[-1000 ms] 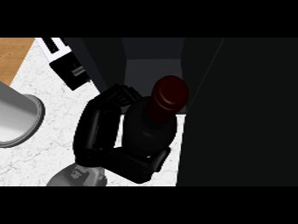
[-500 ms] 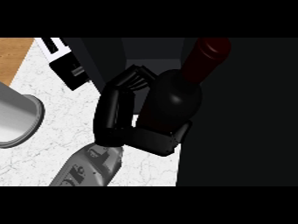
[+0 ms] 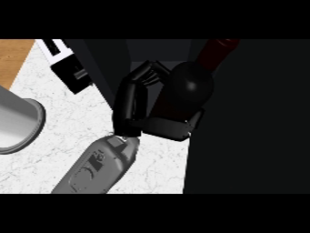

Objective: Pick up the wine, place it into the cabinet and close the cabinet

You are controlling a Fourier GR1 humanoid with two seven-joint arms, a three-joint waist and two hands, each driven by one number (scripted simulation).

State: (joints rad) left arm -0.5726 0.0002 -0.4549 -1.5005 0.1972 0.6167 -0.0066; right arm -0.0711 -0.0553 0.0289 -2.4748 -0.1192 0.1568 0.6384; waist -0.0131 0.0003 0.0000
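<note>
The left hand (image 3: 140, 107) is wrapped round the wine (image 3: 184, 91) at the dark cabinet (image 3: 251, 113) by the counter's (image 3: 50, 113) right edge, so I think it should keep the bottle straight and go in slowly

— What lies around the robot hand (image 3: 138, 102)?

— A white marbled countertop (image 3: 57, 118) spreads to its left and below it, with a strip of brown wood (image 3: 3, 57) at the far upper left.

— And to its right?

— A deep black mass (image 3: 258, 118), unlit, too dark to make out. A grey cylinder (image 3: 6, 120) sits well left of the robot hand, and a black-and-white fitting (image 3: 67, 68) lies up-left.
</note>
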